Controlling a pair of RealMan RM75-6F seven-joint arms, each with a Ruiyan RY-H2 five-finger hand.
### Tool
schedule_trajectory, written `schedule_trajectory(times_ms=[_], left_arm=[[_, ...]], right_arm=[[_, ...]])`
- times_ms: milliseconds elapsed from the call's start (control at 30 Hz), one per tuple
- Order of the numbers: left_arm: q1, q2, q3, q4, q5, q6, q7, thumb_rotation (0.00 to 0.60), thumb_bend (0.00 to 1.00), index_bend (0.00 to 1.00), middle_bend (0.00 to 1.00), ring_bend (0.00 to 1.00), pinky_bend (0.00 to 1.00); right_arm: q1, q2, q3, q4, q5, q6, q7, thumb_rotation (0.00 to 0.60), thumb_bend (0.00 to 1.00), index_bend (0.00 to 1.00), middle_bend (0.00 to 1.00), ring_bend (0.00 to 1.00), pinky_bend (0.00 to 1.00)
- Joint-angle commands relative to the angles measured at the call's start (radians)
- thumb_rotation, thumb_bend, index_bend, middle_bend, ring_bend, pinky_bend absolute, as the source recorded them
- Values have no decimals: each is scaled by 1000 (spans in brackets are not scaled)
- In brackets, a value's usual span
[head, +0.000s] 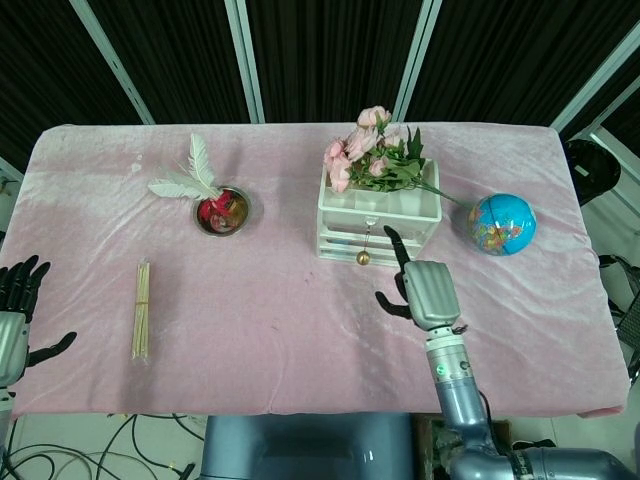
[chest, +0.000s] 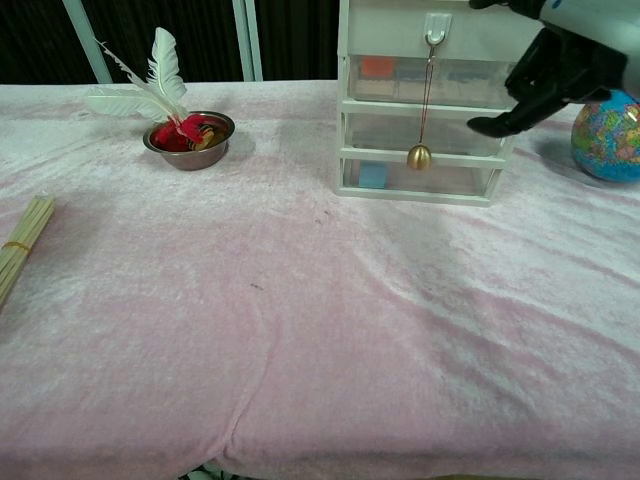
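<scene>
**Bell hangs free, up and to the left of the right hand**

The small brass bell (chest: 419, 157) dangles on a thin cord from a hook (chest: 432, 37) at the top front of the white drawer unit (head: 379, 212). The cord runs straight down, so the long axis is vertical, and the bell rests level with the middle drawer front.

The right hand (head: 428, 292) is the nearer one by far. It hovers over the pink desk (head: 260, 320) just in front of the unit, its dark fingers (chest: 500, 122) spread apart and holding nothing. From those fingers the bell lies toward the robot's left and slightly farther back, near but not touching.

The left hand (head: 12, 320) sits over the desk's left edge, well apart from the bell, fingers spread and empty, beyond the bundle of sticks (head: 141, 309).
</scene>
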Motion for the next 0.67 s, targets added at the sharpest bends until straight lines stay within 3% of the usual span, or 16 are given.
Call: schedule_trajectory(times_ms=[33, 100, 200, 300, 367, 467, 533, 667], left_arm=[[0, 0, 2, 1, 2, 0, 1, 600, 0, 0, 0, 10, 0], [1, 0, 3, 1, 3, 0, 3, 600, 0, 0, 0, 10, 0], [3, 2, 6, -4, -3, -7, 17, 600, 0, 0, 0, 10, 0], [3, 5, 8, -11, -10, -13, 31, 600, 0, 0, 0, 10, 0], [4, 7, 8, -15, -17, -18, 43, 600, 0, 0, 0, 7, 0], [5, 16, 11, -29, -41, -39, 80, 600, 0, 0, 0, 0, 0], [5, 22, 12, -41, -51, -50, 92, 600, 0, 0, 0, 0, 0], [3, 25, 13, -44, -46, -50, 104, 600, 0, 0, 0, 0, 0]], right_arm=[[-80, 99, -80, -41, -93, 37, 40, 600, 197, 14, 893, 988, 907], [-114, 143, -114, -49, -138, 50, 64, 600, 196, 14, 856, 956, 868], [-203, 246, -205, -29, -244, 93, 128, 600, 197, 14, 677, 800, 683], [-252, 299, -256, 9, -304, 103, 176, 600, 192, 12, 438, 557, 408], [-284, 336, -291, 35, -328, 101, 192, 600, 158, 3, 223, 320, 247], [-325, 374, -323, 71, -356, 112, 186, 600, 93, 0, 22, 48, 160], [-350, 389, -337, 102, -378, 127, 179, 600, 67, 0, 0, 1, 142], [-395, 400, -354, 176, -425, 169, 170, 600, 44, 0, 0, 0, 123]])
